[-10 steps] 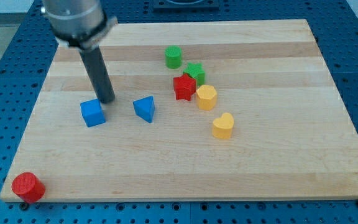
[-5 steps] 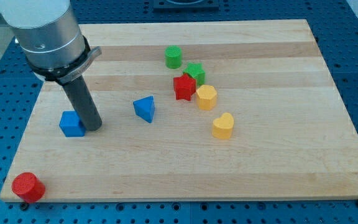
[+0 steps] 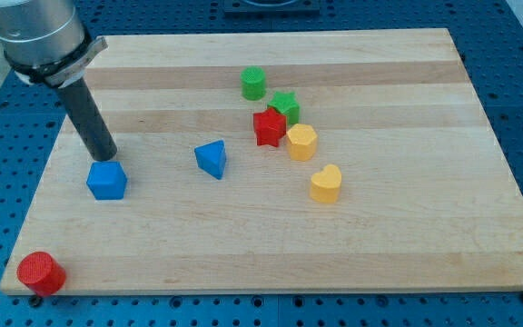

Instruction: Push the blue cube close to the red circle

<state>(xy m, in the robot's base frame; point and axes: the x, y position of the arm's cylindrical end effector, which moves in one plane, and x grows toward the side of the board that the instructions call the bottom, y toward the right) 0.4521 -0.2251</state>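
The blue cube (image 3: 106,180) lies on the wooden board (image 3: 271,236) at the view's left. The red circle, a short red cylinder (image 3: 41,272), sits at the board's bottom left corner, well below and left of the cube. My tip (image 3: 104,155) stands just above the blue cube's top edge, close to it or touching it.
A blue triangle block (image 3: 212,159) lies right of the cube. Further right is a cluster: a green cylinder (image 3: 253,84), a green star (image 3: 285,105), a red star (image 3: 268,127), a yellow hexagon-like block (image 3: 301,142) and a yellow heart (image 3: 326,183).
The blue cube went down and left over the first half second and has stayed put since. My tip has moved from the cube's right side to just above it.
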